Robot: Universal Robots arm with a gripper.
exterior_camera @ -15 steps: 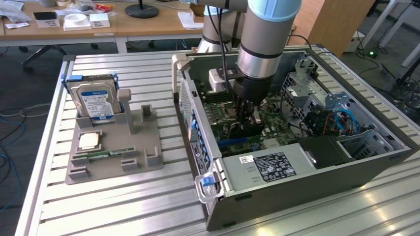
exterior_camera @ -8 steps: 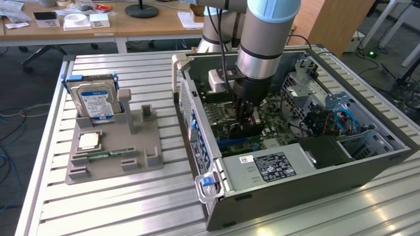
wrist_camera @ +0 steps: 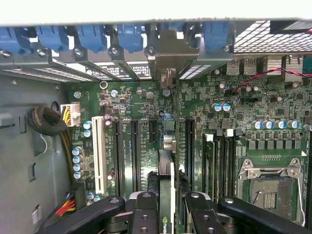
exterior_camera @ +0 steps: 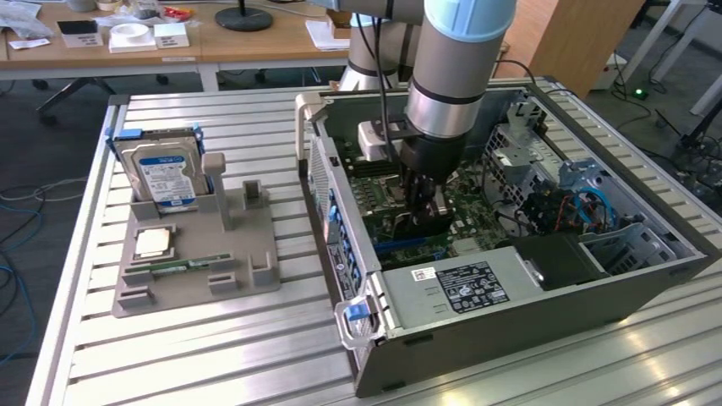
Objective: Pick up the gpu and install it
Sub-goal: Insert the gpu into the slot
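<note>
A robotics lab or workshop: a robot arm reaches into an open computer case on a slatted metal workbench, with cluttered wooden desks at the far side and loose cables on the floor.

An NVIDIA logo is showing on the gpu edge; the labels on the hard drive and power supply are staying unreadable.

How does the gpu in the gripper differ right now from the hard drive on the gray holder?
The gpu is clamped edge-on in the gripper inside the computer case, over the motherboard slots; the hard drive stands in the gray holder on the table, outside the case. The gpu looks thin and dark; the hard drive is thicker, silver, with a blue-white label. Both stand upright.
</note>
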